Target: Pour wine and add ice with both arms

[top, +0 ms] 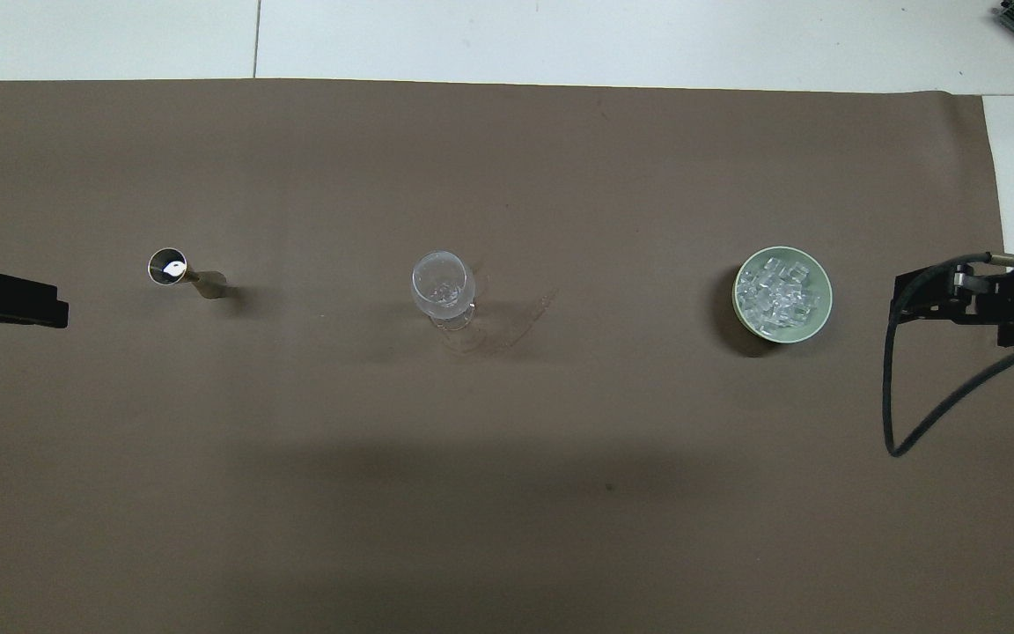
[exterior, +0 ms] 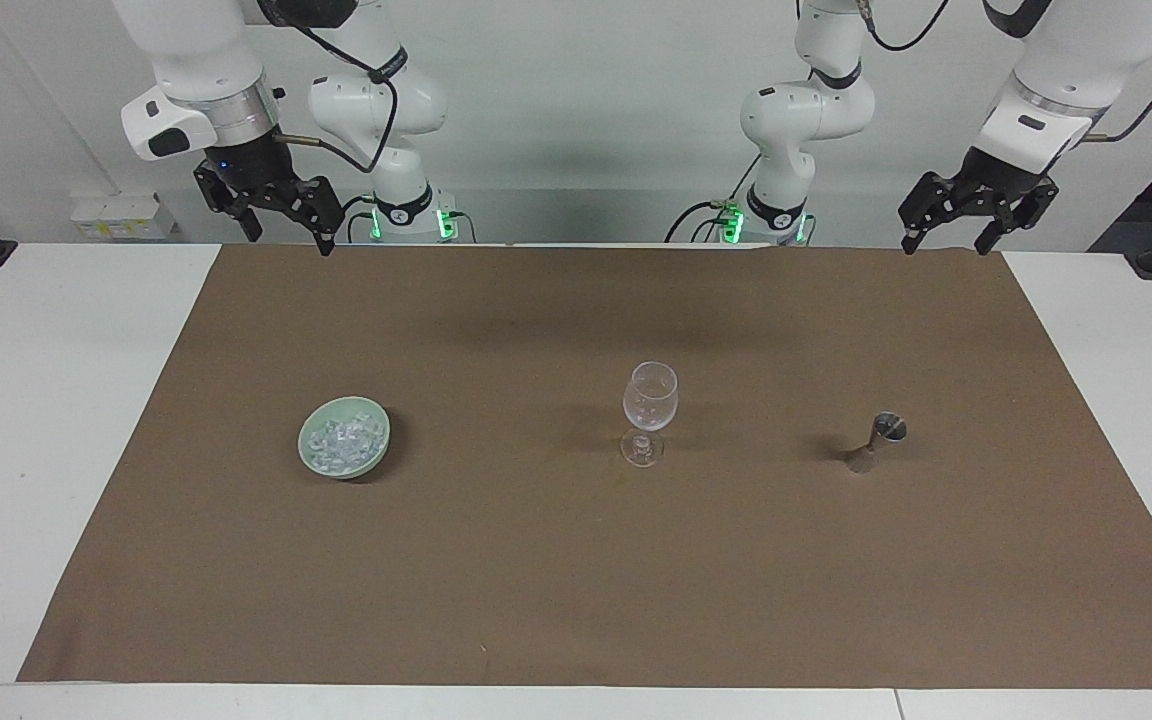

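Facing view showed both my grippers, left [exterior: 944, 243] and right [exterior: 290, 236], spread and empty, jigger [exterior: 873, 444] beside wine glass [exterior: 648, 410], ice [exterior: 342, 445] in green bowl [exterior: 376, 457]; approach jigger level.

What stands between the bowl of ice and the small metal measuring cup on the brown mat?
The wine glass stands upright between the bowl of ice and the metal measuring cup, roughly in line with both. The overhead view shows it best.
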You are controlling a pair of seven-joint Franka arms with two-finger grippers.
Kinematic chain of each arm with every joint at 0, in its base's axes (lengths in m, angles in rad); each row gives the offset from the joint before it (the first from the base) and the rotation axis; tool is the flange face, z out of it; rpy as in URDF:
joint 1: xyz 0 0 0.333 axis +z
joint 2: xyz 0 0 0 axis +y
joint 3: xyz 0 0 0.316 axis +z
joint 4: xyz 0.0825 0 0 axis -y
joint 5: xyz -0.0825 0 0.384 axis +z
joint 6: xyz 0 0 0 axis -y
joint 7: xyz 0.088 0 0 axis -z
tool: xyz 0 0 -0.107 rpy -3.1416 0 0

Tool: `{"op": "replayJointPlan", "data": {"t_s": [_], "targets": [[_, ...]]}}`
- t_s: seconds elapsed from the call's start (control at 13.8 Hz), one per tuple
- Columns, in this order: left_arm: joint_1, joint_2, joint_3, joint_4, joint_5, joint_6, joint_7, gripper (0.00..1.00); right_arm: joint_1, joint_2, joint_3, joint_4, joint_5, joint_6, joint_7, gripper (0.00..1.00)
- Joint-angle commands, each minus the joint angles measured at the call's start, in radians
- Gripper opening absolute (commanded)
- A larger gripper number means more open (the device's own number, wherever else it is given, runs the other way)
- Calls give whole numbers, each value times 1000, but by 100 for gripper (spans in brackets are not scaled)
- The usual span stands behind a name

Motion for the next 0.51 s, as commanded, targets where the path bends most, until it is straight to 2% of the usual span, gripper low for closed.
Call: {"op": "replayJointPlan", "data": {"t_s": [0.0,0.22,0.36,0.43], "targets": [[5,-2,4,11,-10,-8,-20,100,-12,-16,3,-13,25,-5,-29,100],[8,1,9,4,-13,-8,-21,100,-12,-16,3,-13,25,-5,-29,100],[25,8,12,3,-62,-8,-44,100,-14,-16,3,-13,25,-5,-29,100],[56,16,14,1,-105,-5,-120,100,-14,-16,3,-13,25,-5,-29,100]]}}
